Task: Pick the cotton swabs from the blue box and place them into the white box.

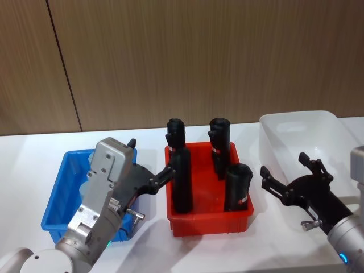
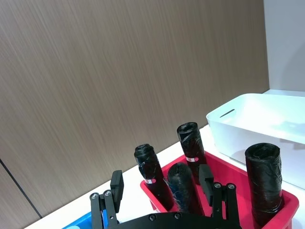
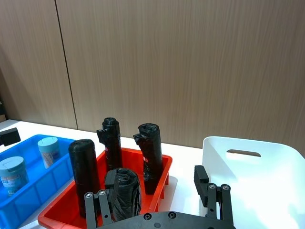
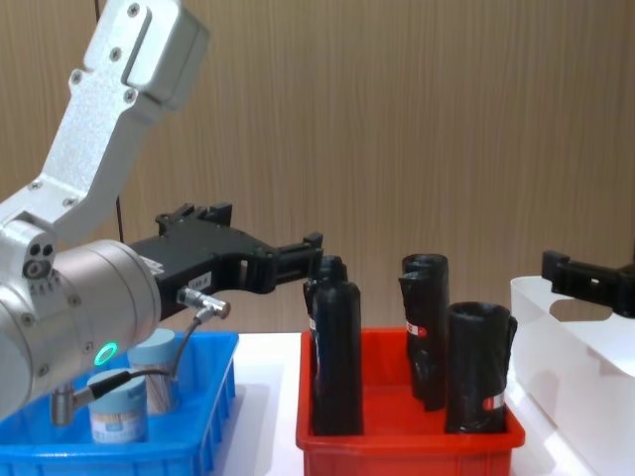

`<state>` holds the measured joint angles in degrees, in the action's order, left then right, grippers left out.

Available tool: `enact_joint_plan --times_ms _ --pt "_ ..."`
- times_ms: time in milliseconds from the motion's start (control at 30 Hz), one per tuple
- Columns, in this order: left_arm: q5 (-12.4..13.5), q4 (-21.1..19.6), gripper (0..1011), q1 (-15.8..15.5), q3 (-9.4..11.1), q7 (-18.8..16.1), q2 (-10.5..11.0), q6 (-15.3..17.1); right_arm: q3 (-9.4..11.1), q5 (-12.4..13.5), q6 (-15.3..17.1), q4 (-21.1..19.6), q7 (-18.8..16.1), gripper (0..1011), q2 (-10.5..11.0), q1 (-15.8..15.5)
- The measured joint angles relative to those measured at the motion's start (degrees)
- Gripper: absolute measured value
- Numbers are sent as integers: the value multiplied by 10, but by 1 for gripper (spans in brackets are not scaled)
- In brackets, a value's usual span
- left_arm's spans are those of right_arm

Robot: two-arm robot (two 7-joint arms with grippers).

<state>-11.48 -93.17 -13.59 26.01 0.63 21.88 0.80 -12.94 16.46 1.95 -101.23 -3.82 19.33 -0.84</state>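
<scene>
Looking down from the head cam: a white tabletop (image 1: 34, 148) runs in front of a brown wood-panel wall (image 1: 199, 57), w/ three bins in a row: blue box (image 1: 57, 193) left, red bin (image 1: 207, 222) middle, white box (image 1: 296, 122) right. Four black rolls (image 1: 182, 182) stand upright in the red bin. The left pincer (image 1: 151, 158) hangs over the blue box's right side, fingers spread and empty. The right pincer (image 1: 284, 166) sits by the white box's front-left corner, also spread and empty. Left wrist cam: red-and-white bands circle the rolls, print too small to read. Right wrist cam: two cotton swabs (image 3: 49, 150) tubs stand apart in the blue box, pale-blue lids, labels illegible. Chest cam: both tubs stand in the blue box, below the left arm.
</scene>
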Motion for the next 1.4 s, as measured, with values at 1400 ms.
enact_joint_plan --times_ms 1400 --pt "-130 47 1004 7 -61 -47 32 105 0 0 0 0 0 1002 0 0"
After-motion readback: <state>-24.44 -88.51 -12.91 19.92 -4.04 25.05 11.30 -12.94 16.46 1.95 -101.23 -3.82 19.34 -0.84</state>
